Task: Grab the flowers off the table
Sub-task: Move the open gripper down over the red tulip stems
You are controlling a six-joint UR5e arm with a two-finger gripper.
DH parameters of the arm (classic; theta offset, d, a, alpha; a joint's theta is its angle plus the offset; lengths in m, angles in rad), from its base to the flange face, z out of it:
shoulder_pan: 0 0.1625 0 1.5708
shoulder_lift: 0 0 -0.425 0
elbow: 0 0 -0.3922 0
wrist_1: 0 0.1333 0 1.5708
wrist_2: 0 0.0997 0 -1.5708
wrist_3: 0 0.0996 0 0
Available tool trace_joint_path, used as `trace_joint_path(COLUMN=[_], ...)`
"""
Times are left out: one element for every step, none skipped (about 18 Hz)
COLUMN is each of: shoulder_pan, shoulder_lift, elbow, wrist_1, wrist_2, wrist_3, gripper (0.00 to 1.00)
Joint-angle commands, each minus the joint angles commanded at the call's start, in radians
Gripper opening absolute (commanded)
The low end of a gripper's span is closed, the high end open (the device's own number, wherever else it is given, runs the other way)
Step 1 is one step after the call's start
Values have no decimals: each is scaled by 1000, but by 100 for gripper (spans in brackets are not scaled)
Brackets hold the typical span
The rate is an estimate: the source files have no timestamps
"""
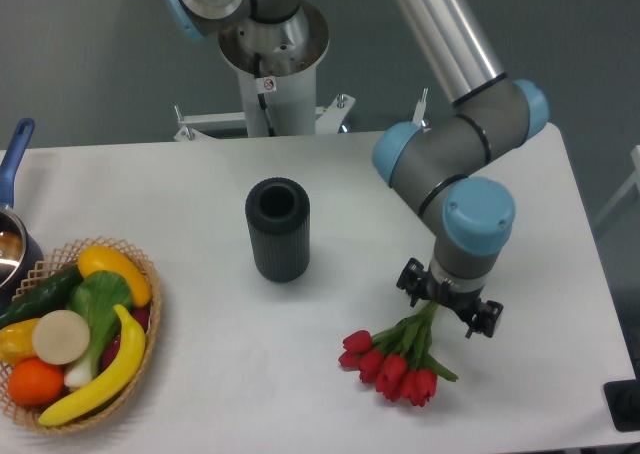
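Observation:
The flowers [392, 362], a small bunch of red tulips with green stems, lie on the white table [330, 394] at the front right, blooms pointing to the lower left. My gripper [436, 312] is straight over the stem end, pointing down. Its fingers are in view, open on either side of the stems. The stems run in under the gripper.
A black ribbed cylinder [278, 228] stands upright at the table's middle. A wicker basket [150, 309] of fruit and vegetables sits at the front left. A pot with a blue handle [12, 224] is at the left edge. The robot base [272, 64] is at the back.

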Motion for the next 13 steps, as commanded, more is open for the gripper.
trace_joint_path(shoulder_pan=[-8,-8,-9,-14,-18,-20,-22,-22,-22,-22,-22,-22,-22], shoulder_lift=[-9,-12,-17,-23,-29,-31,-41,-45,-45,-48,-51,-51,-51], elbow=[6,5,5,6,8,9,18,18,17,17,18,18,17], wrist_1=[2,2,2,2,3,3,3,3,2,3,3,3,3], wrist_2=[-3,-9,-9,-9,-9,-9,-11,-11,-11,-11,-11,-11,-11], wrist_3=[-6,-6,-6,-6,-8,-8,-6,-6,-6,-6,-6,-8,-9], gripper=[100,100,100,100,100,100,98,83,57,39,23,7,0])
